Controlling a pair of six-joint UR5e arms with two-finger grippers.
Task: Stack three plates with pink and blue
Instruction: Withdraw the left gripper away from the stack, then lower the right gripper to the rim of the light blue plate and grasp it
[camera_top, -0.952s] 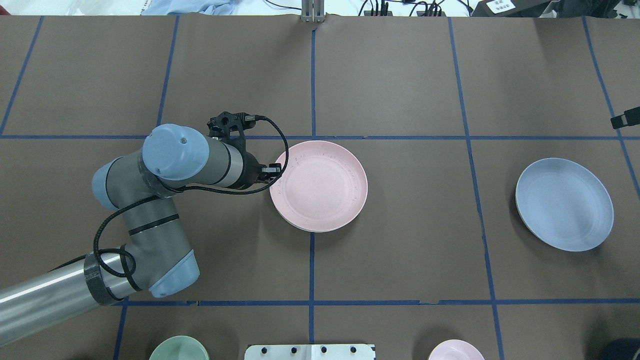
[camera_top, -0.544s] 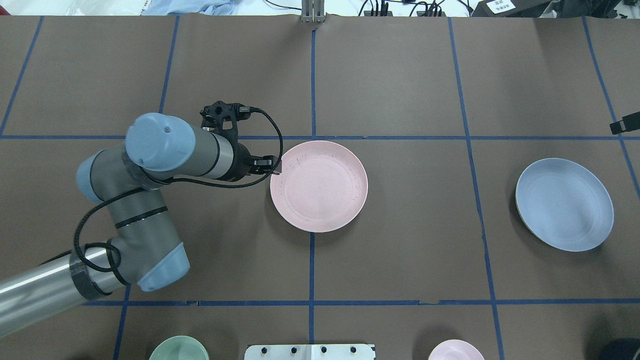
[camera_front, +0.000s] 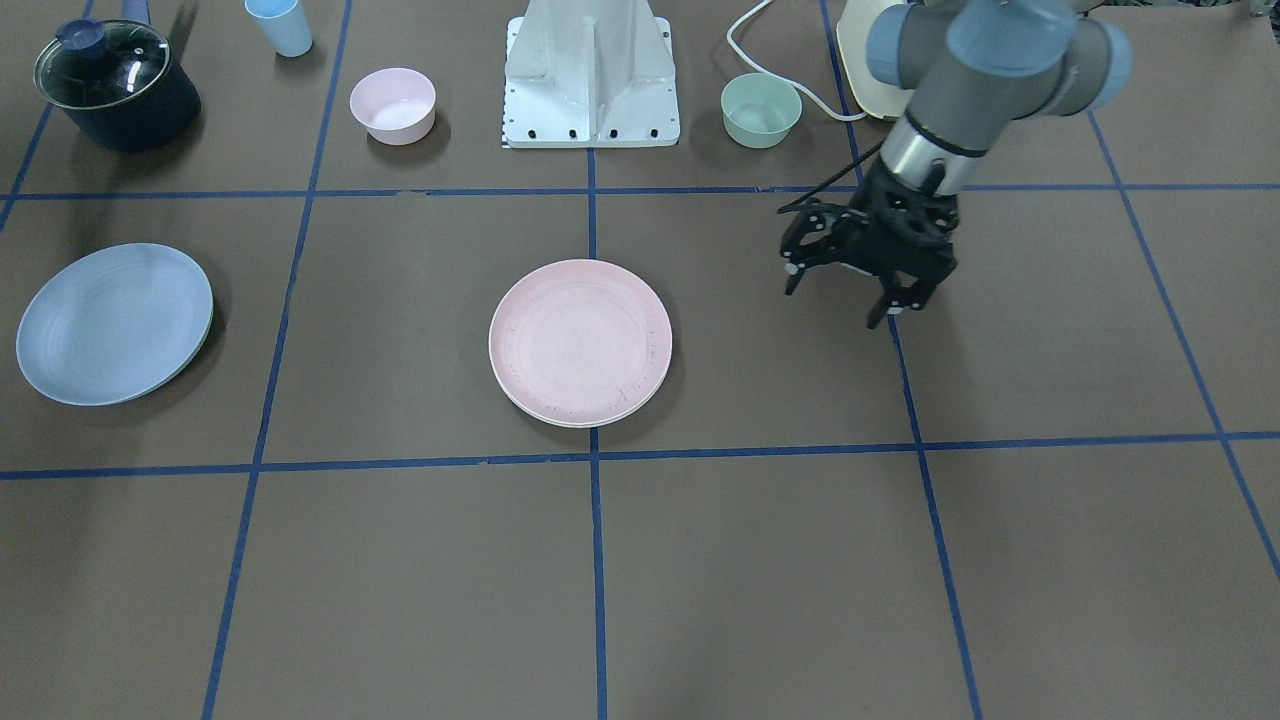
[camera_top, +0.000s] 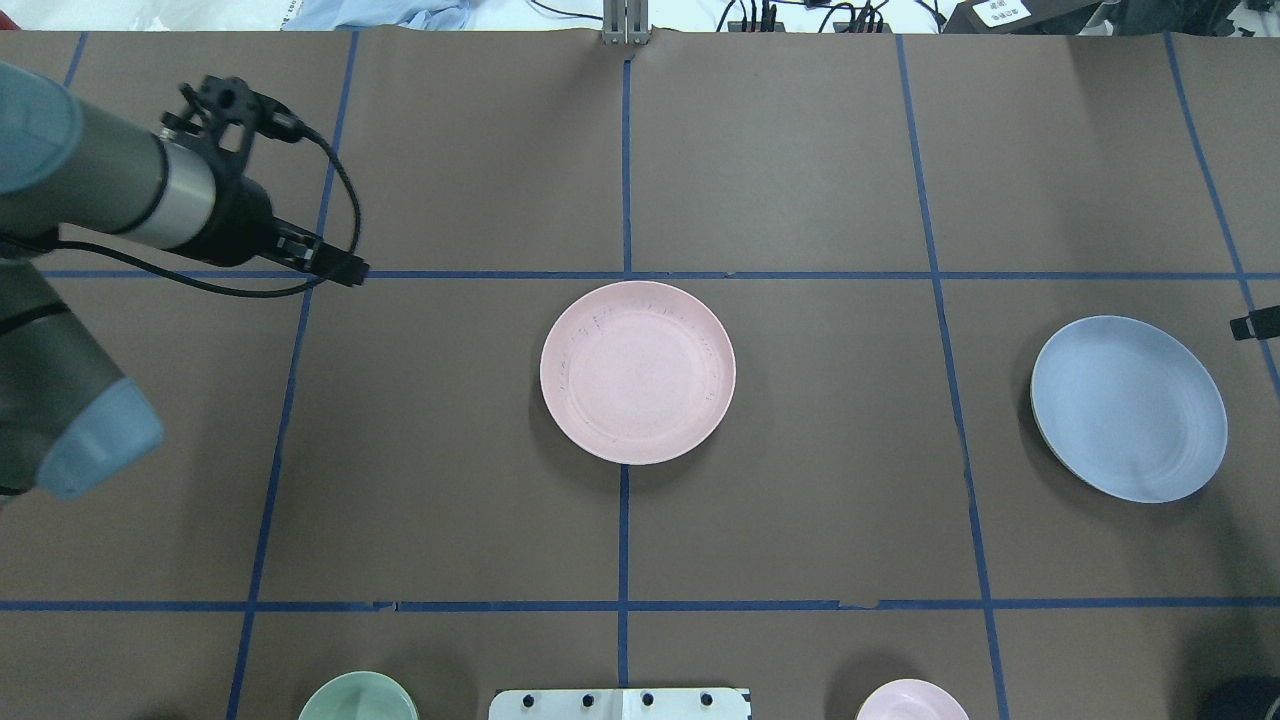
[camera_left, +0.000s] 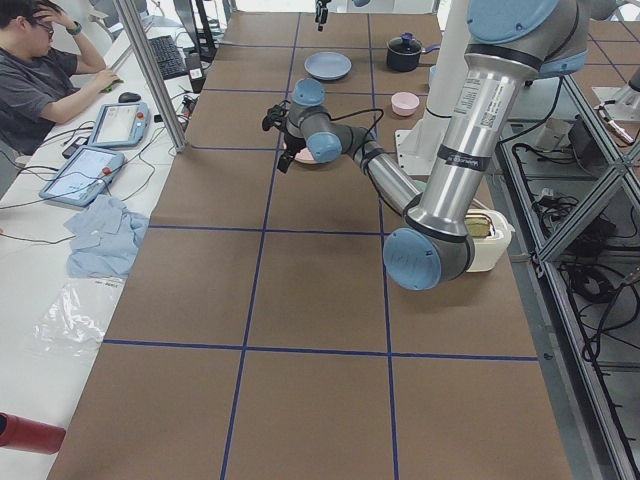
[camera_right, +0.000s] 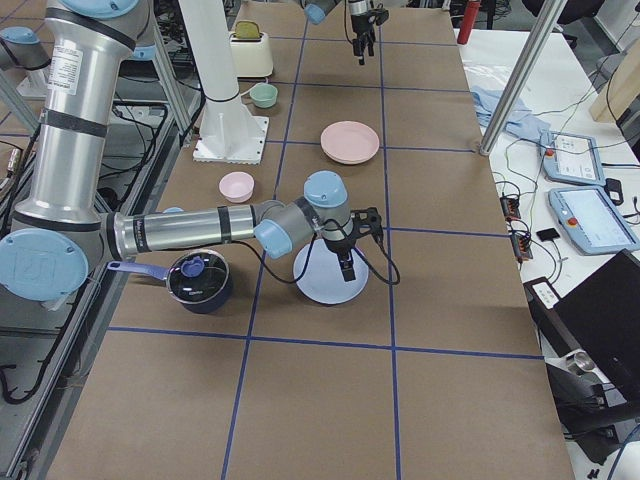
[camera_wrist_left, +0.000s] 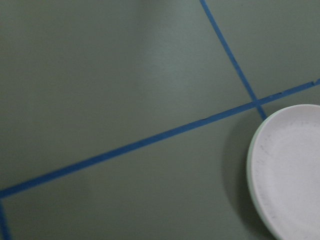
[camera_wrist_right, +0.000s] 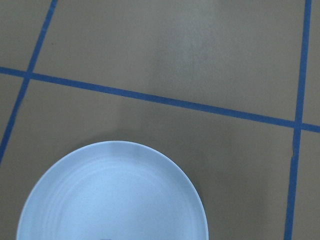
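The pink plate (camera_top: 637, 372) lies flat at the table's middle; it also shows in the front view (camera_front: 580, 342) and at the lower right of the left wrist view (camera_wrist_left: 290, 170). The blue plate (camera_top: 1128, 408) lies at the right. The pink plate has a thin greenish edge under its rim; I cannot tell whether that is the cream-green plate. My left gripper (camera_front: 838, 300) is open and empty, above the table well left of the pink plate (camera_top: 340, 268). My right gripper (camera_right: 345, 258) hovers over the blue plate's outer edge (camera_wrist_right: 112, 195); I cannot tell if it is open or shut.
By the robot's base (camera_front: 592, 75) stand a pink bowl (camera_front: 393, 105), a green bowl (camera_front: 761, 110), a light blue cup (camera_front: 280, 25), a dark pot with a glass lid (camera_front: 100, 85) and a cream appliance (camera_front: 860, 60).
My left gripper has let go of the pink plate's left rim and drawn away to the left and far side. The plate now lies flat. My right gripper's tip has shifted slightly nearer.
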